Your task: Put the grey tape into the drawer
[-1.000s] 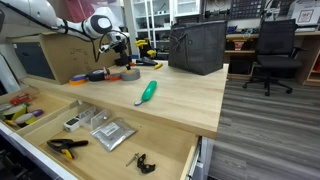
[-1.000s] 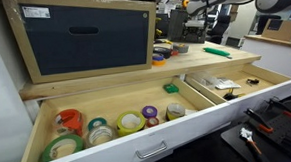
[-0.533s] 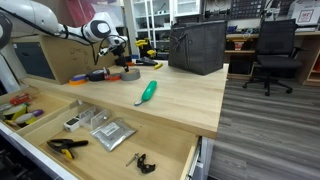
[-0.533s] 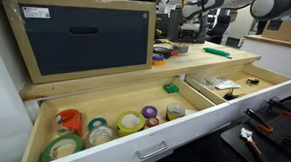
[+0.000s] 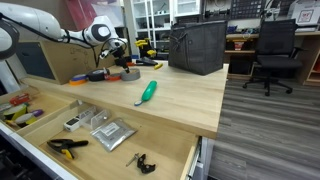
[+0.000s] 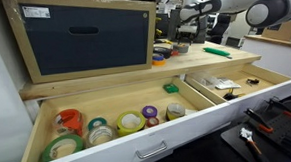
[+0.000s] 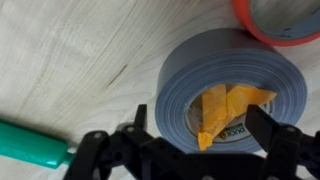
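The grey tape [image 7: 226, 88] lies flat on the wooden worktop and fills the wrist view, with crumpled yellow-orange scraps in its hollow centre. It also shows in an exterior view [image 5: 128, 73] at the back left of the worktop. My gripper [image 7: 203, 125] is open just above it, with one finger outside the roll's left edge and the other over its right side. In both exterior views the gripper [image 5: 116, 61] [image 6: 188, 27] hangs from the arm over that spot. The narrow drawer [image 5: 38, 104] with red and yellow tape rolls stands open at the far left.
An orange-red ring [image 7: 281, 20] lies close beside the tape. A green-handled tool [image 5: 147, 92] lies mid-worktop. A wider open drawer [image 5: 170, 150] holds a silver packet and a clamp. A dark bag [image 5: 197, 46] stands behind. A front drawer [image 6: 108, 123] holds several tape rolls.
The arm has shifted a little to the left and lower over the grey tape. The tape and the other things have not moved.
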### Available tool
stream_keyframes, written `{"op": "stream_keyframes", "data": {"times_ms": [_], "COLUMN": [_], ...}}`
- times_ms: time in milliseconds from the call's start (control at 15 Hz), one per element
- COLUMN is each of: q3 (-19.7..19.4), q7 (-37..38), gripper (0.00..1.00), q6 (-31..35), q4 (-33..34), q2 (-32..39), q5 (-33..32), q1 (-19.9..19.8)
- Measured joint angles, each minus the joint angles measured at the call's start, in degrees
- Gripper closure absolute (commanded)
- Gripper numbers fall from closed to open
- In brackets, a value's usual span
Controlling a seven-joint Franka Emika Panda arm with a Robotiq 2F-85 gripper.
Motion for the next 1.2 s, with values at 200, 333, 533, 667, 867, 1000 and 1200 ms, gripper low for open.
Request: {"op": "stream_keyframes", "data": {"times_ms": [200,333,533,667,867,1000,1200], "q3": [-0.3,-0.3,-0.3,-0.3,0.0,0.0,0.0], "q7": [0.0,0.0,0.0,0.0,-1.4,-3.0,-6.1], "gripper": [0.26,0.41,0.64,0.79,0.89,0.89,0.89], "q6": [0.0,0.0,0.0,0.0,0.0,0.0,0.0], "q4": [1.0,1.2,1.2,1.2,1.5,1.5,1.4], "q2": [1.1,1.6,2.1,2.3,2.0,1.7,0.5], "q5": [0.0,0.0,0.0,0.0,-0.1,-0.5,-0.5], "q1": [-0.9,-1.4,-1.9,-1.7,-0.7,0.0,0.2]}}
